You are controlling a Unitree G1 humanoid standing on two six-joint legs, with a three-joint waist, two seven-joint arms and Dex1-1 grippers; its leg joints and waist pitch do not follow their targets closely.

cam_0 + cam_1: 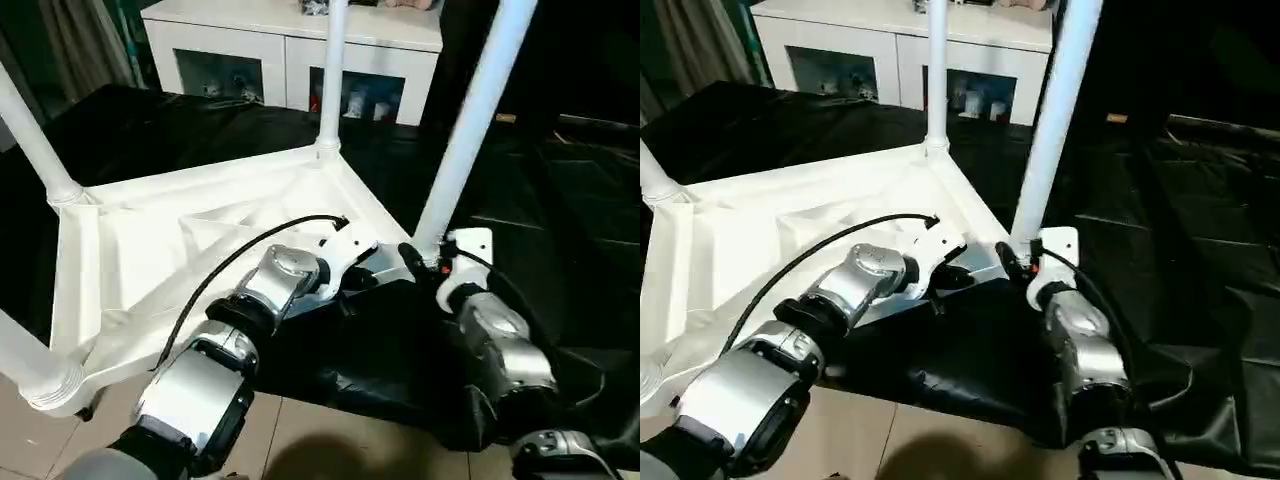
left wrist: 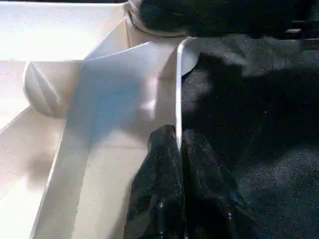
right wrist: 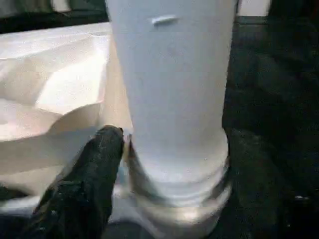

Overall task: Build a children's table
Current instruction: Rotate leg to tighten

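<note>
The children's table (image 1: 150, 240) lies upside down on the black-covered work table, its ribbed white underside facing up. Its white tube legs stand up from the corner sockets: one at the far corner (image 1: 333, 70), one on the left (image 1: 30, 130), one at the near left (image 1: 25, 365), one at the near right. My left gripper (image 2: 178, 149) is shut on the thin near rim (image 2: 178, 89) of the top, close to the right-hand corner. My right gripper (image 1: 425, 258) sits at the base of the right-hand leg (image 3: 172, 74), just above its socket collar.
A white cabinet with glass doors (image 1: 290, 50) stands behind the work table. The black cover (image 1: 560, 200) spreads wrinkled to the right and hangs over the near edge. Tiled floor (image 1: 320, 440) shows below. A black cable (image 1: 230, 265) arcs over my left forearm.
</note>
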